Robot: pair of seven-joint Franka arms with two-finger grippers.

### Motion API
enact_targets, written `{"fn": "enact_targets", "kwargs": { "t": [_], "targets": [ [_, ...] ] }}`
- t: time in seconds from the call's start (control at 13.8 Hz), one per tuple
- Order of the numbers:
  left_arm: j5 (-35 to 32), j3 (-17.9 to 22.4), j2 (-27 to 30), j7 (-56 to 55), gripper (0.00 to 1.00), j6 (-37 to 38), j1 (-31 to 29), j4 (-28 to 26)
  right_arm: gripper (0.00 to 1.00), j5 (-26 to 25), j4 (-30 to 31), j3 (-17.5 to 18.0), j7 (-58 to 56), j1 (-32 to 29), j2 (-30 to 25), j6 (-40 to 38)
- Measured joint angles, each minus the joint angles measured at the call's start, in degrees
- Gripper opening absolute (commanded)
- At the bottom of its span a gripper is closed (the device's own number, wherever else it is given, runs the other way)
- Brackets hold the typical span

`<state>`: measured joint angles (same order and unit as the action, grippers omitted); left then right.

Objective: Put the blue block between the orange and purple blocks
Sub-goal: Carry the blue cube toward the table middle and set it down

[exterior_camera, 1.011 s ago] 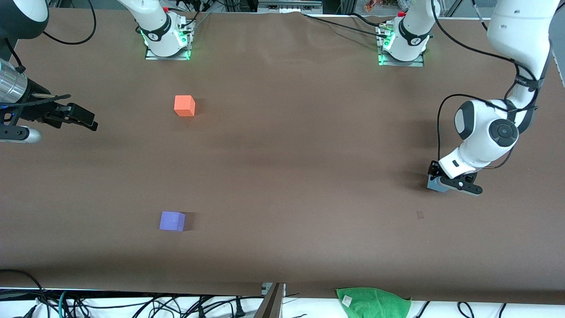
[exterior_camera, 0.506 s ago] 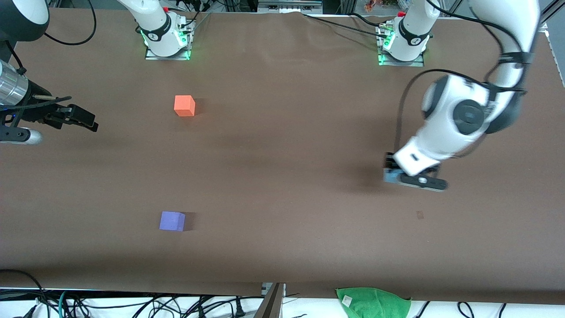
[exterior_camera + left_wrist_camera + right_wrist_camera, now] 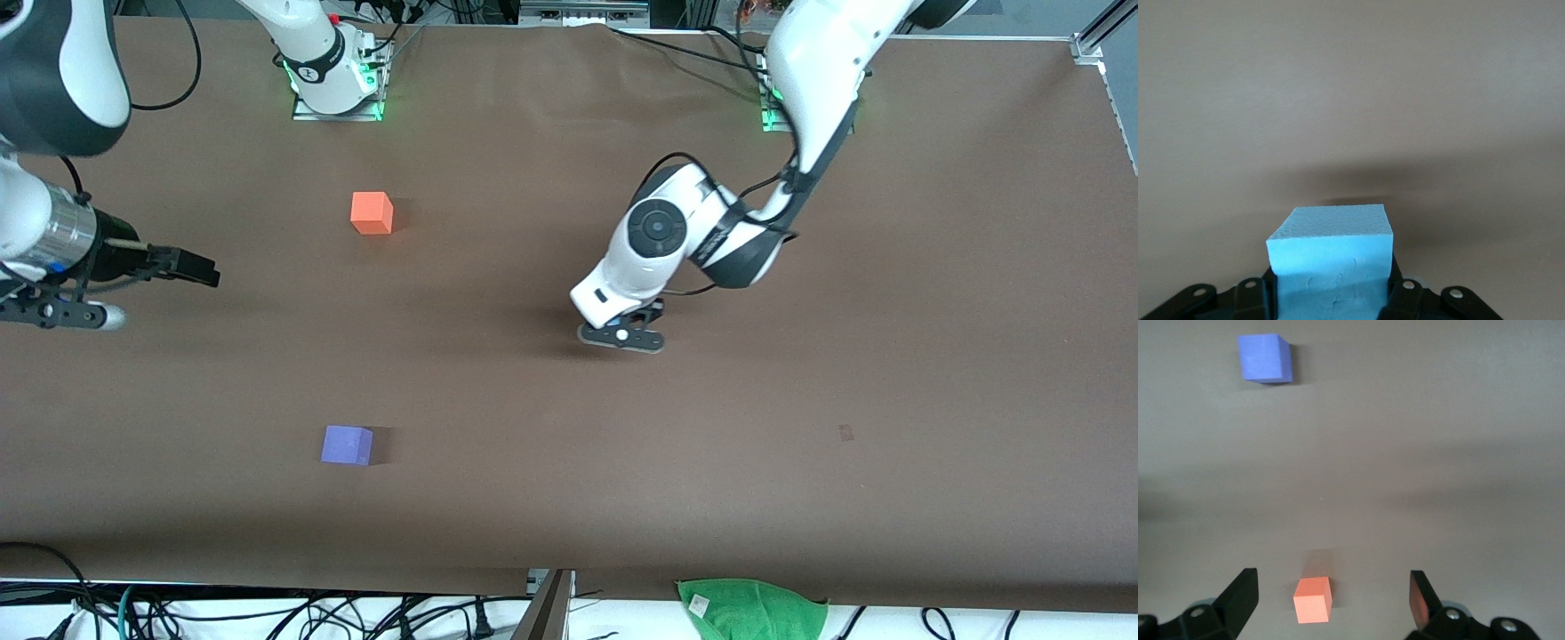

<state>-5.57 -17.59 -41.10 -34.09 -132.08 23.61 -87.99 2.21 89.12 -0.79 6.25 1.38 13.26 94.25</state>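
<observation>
My left gripper [image 3: 621, 335] is shut on the sky-blue block [image 3: 1331, 253] and holds it just above the middle of the brown table [image 3: 569, 498]. In the front view the gripper hides the block. In the left wrist view the block fills the gap of the left gripper [image 3: 1331, 288]. The orange block [image 3: 371, 213] sits toward the right arm's end, and the purple block [image 3: 347, 444] lies nearer the front camera. My right gripper [image 3: 203, 268] is open and empty, hovering at the right arm's end. Its wrist view shows the right gripper [image 3: 1331, 583] with the orange block [image 3: 1313, 600] and the purple block [image 3: 1265, 358].
A green cloth [image 3: 751, 609] lies off the table's front edge. A small dark mark [image 3: 845, 433] is on the table toward the left arm's end. Both arm bases [image 3: 333, 76] stand along the table's back edge.
My left arm has carried the blue block from the left arm's end to over the table's middle. My right gripper has shifted slightly toward the middle.
</observation>
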Motion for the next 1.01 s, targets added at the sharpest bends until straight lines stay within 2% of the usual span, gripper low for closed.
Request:
{"fn": "enact_targets", "kwargs": {
  "t": [0.22,0.51,0.72,1.01],
  "targets": [
    [0.00,0.01,-1.21,-0.07,1.00,-1.92,0.55,0.21,1.00,-0.14,-0.02,-0.07,-0.28,-0.77,1.48,0.13],
    [-0.01,0.33,-0.16,-0.17,1.00,0.06,0.44,1.76,1.00,-0.16,-0.08,0.03,-0.29,-0.69,1.75,0.22],
    [-0.09,0.98,6.31,-0.14,1.00,10.03,-2.78,4.22,1.00,-0.13,-0.14,0.69,-0.25,0.67,2.01,0.37],
    [-0.25,1.21,17.23,7.17,1.00,26.67,-11.16,4.47,1.00,-0.02,-0.36,1.20,9.31,9.20,4.93,6.03]
  ]
}}
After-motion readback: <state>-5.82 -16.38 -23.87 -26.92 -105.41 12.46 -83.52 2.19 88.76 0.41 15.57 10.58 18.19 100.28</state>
